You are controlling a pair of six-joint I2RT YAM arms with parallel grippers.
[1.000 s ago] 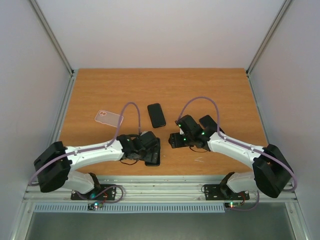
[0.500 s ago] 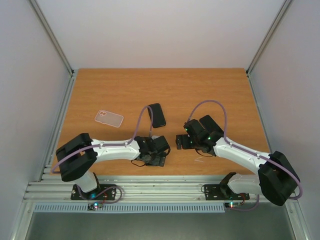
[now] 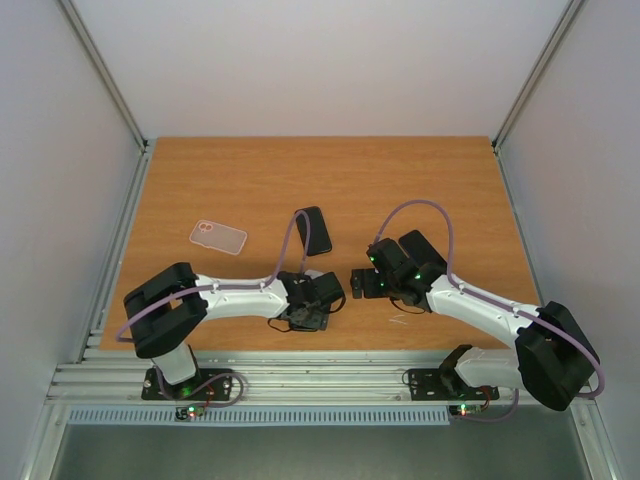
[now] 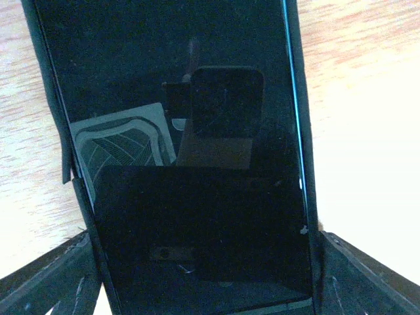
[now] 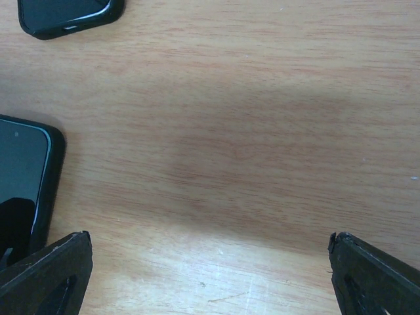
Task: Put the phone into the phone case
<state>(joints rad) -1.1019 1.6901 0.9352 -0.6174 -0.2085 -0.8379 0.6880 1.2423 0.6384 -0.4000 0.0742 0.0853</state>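
Observation:
A black phone lies flat on the wooden table, near the front edge. My left gripper is low over it and open, one fingertip close against each long side. From above, only a corner of the phone shows under the left gripper. The phone's edge also shows at the left of the right wrist view. My right gripper stands open over bare wood, just right of the phone. A clear phone case lies at the left, apart from both grippers.
A second black phone-shaped slab lies beyond the grippers, and its end shows in the right wrist view. Purple cables loop above both arms. Metal rails run along the near table edge.
The left arm has folded in and its gripper has slid a little right over the phone. The right gripper has opened wider and drawn slightly back to the right.

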